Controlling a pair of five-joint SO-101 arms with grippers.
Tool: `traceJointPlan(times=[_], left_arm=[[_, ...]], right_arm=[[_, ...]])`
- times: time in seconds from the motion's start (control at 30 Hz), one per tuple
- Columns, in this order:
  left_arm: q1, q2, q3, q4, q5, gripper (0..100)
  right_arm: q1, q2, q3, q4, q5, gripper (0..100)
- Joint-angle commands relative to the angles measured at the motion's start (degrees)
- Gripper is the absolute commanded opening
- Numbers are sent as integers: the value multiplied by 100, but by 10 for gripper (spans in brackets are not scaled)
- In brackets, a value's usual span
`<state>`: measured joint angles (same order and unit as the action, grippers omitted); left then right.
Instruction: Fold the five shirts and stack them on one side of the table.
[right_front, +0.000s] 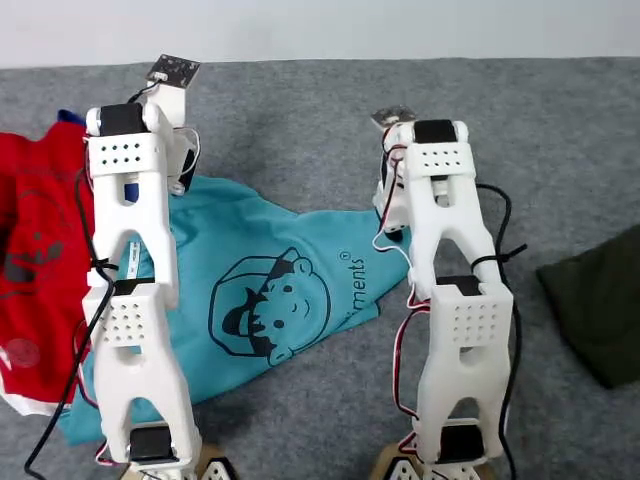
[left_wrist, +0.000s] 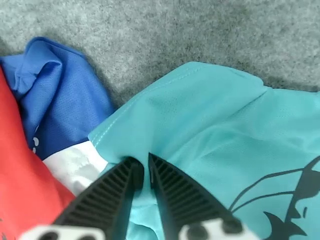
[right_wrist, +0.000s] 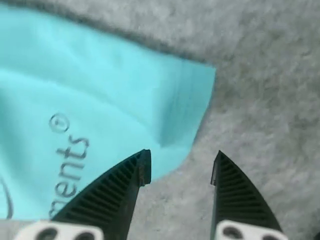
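A teal shirt (right_front: 270, 290) with a dark cartoon print lies spread in the middle of the grey table, crumpled under the left arm. My left gripper (left_wrist: 142, 165) is shut on the teal shirt's (left_wrist: 210, 130) far left edge, next to a blue shirt (left_wrist: 60, 105). My right gripper (right_wrist: 181, 157) is open just above the teal shirt's (right_wrist: 90, 100) right corner, one finger over the cloth and the other over bare table. A red shirt (right_front: 35, 250) lies at the left edge. A dark green shirt (right_front: 600, 310) lies at the right edge.
The blue shirt (right_front: 68, 118) peeks out behind the red one at the far left, with a white piece of cloth (left_wrist: 75, 165) beside it. Bare grey table (right_front: 300, 130) stretches along the back and between the right arm and the dark green shirt.
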<state>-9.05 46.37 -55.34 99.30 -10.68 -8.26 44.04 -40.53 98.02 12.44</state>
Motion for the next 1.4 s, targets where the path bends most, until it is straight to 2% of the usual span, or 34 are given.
traceJointPlan(times=[0.0,0.23,0.5,0.8,1.37], left_arm=[[-26,-316,-57,26,0,2],[-44,-97,-57,26,26,2],[-44,-105,-57,26,9,2],[-35,-105,-57,35,26,2],[-18,-70,-22,53,35,2]], right_arm=[[-127,-48,-255,189,-70,214],[-163,418,-281,-242,-70,213],[-136,611,-299,-242,-35,212],[-66,356,-1029,-295,-35,214],[-13,1719,-2171,-769,-35,215]])
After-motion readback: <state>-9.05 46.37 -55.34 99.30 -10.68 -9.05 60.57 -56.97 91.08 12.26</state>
